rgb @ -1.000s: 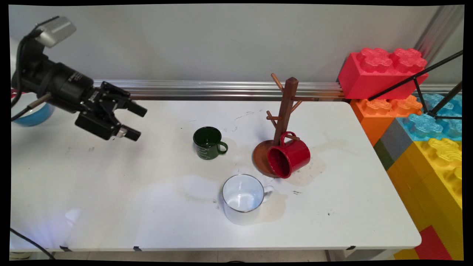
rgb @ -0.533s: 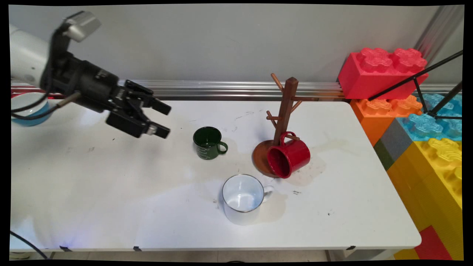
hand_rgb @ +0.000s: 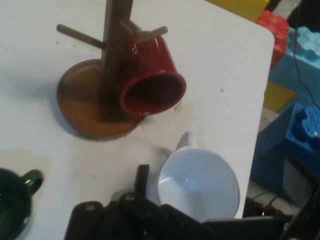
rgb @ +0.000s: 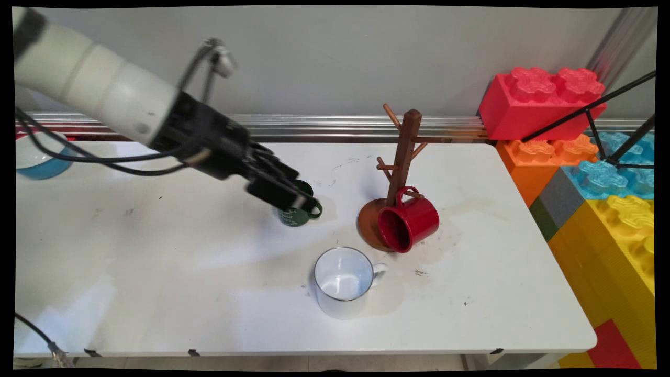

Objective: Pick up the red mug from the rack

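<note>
My gripper (rgb: 302, 190) hangs open high above the table, in the main view in front of a small dark green mug (rgb: 296, 215) near the table's middle, hiding most of its rim; it does not touch the mug. Right of it stands a brown wooden mug tree (rgb: 405, 152) with a red mug (rgb: 411, 222) hooked by its handle on a low peg, mouth tilted towards the camera. An upright white enamel mug (rgb: 343, 280) sits nearer the front edge. The hand view shows the green mug (hand_rgb: 12, 205) at the lower left, the mug tree (hand_rgb: 112, 50) and red mug (hand_rgb: 150, 75) above, and the white mug (hand_rgb: 200, 182) low in the middle.
A blue and white bowl (rgb: 36, 157) sits at the table's far left. Large toy bricks (rgb: 539, 99) are stacked off the right edge, with black tripod legs (rgb: 617, 104) across them. A metal rail (rgb: 340, 125) runs along the back edge.
The arm has swung right and down across the table, carrying the gripper from the left side to where it partly hides the green mug from the main view. The mugs and the tree have not moved.
</note>
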